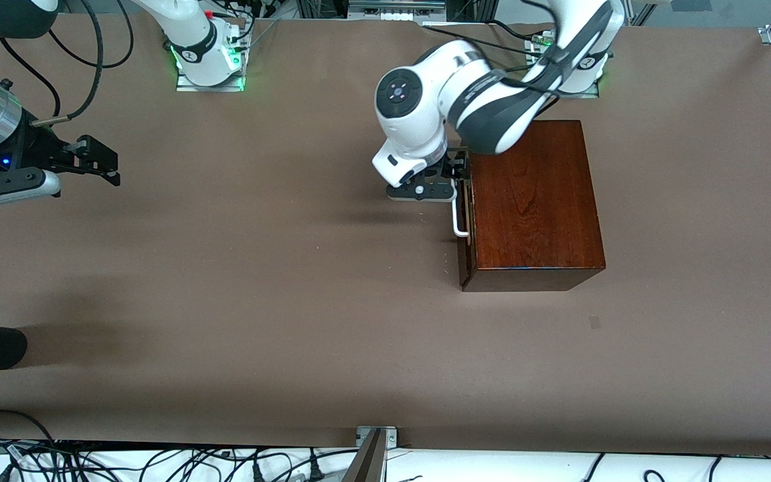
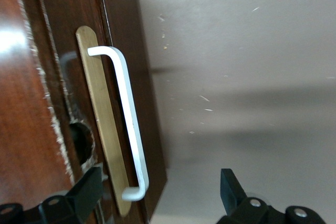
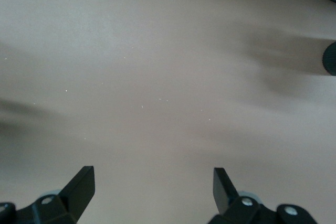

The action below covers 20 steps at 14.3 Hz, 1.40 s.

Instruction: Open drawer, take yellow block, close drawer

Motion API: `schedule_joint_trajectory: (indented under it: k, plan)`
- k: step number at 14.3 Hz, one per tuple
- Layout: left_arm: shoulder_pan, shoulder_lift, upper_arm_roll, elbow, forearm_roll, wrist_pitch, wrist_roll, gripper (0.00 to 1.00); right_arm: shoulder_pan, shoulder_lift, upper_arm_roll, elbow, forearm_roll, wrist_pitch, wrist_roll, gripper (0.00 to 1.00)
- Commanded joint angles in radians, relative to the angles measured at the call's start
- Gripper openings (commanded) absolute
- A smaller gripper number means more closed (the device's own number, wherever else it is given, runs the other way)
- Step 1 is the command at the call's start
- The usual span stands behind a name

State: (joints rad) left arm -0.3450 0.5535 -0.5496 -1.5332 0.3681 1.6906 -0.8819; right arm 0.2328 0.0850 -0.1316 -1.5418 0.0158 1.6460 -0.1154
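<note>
Left gripper (image 2: 160, 195) fingers (image 2: 84, 192) spread, straddling handle (image 2: 128, 124) end of shut drawer (image 1: 465, 221); right gripper (image 3: 152, 192) spread, waiting.

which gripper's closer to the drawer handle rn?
Left. The left gripper is open at the drawer handle, fingers straddling one end. The right gripper waits open over bare table at the right arm's end.

The drawer (image 1: 466, 221) is shut, so its inside cannot be seen. The left gripper (image 1: 460, 167) hides one end of the white handle (image 1: 458, 217) in the front view. In the left wrist view the frame edge cuts off the wooden box (image 2: 31, 103) past the fingertips (image 2: 86, 190). The right gripper (image 1: 101, 161) shows fully, but its arm runs off the front view's edge.
</note>
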Motion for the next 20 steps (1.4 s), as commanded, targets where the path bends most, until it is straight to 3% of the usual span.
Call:
schedule_joint_trajectory:
  k: [1, 6, 20]
  plan:
    - [-0.012, 0.008, -0.001, -0.036, 0.049, -0.006, -0.049, 1.00, 0.000, -0.007, 0.001, 0.014, -0.014, -0.017, -0.004, 1.00]
    - [-0.009, 0.028, 0.002, -0.117, 0.109, 0.090, -0.107, 1.00, -0.001, -0.005, 0.001, 0.022, -0.008, -0.015, 0.003, 1.00]
    - [-0.035, 0.086, 0.000, -0.099, 0.104, 0.323, -0.232, 1.00, -0.001, -0.005, 0.003, 0.034, -0.011, -0.017, 0.003, 1.00]
